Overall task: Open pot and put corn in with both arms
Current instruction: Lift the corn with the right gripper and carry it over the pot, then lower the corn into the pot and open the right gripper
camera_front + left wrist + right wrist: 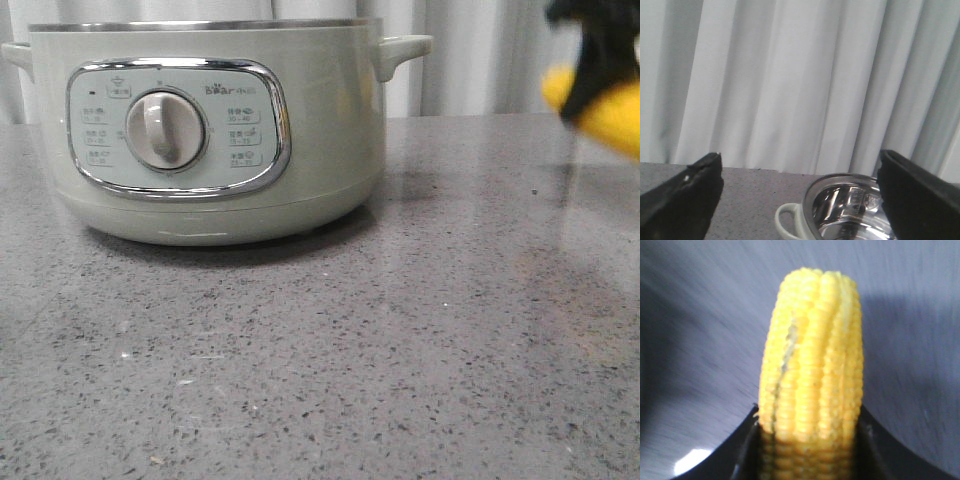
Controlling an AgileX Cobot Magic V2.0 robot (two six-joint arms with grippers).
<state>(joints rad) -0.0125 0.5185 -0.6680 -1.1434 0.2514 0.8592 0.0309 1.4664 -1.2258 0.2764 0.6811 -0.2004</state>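
The corn [810,375] fills the right wrist view, nearest the lens: a yellow cob with its blunt end pointing away from the camera and its lower part wedged between the 2 dark fingers [737,450] of the right gripper [807,460]. The jaws stand closed against the cob's sides, so the grasp looks firm, though the blurred grey surface behind it suggests motion and hides just how high the cob is. In the front view the same gripper and cob show at the upper right edge, off the table [400,340] and well apart from the pot [200,130], at about the height of its rim.

The left gripper [800,200] has its 2 fingers [685,195] spread wide with nothing between them. Beyond them lies the pot's open mouth, its shiny steel inside and 1 pale side handle visible, with white curtain [790,80] behind. No lid shows in any view, and where it is now cannot be told.

Judged from this, the opening step seems done: the steel rim stands bare and the inside is exposed. The corn is picked up but not yet over the pot. What is left is to carry it across above the rim, lower it and release it inside.
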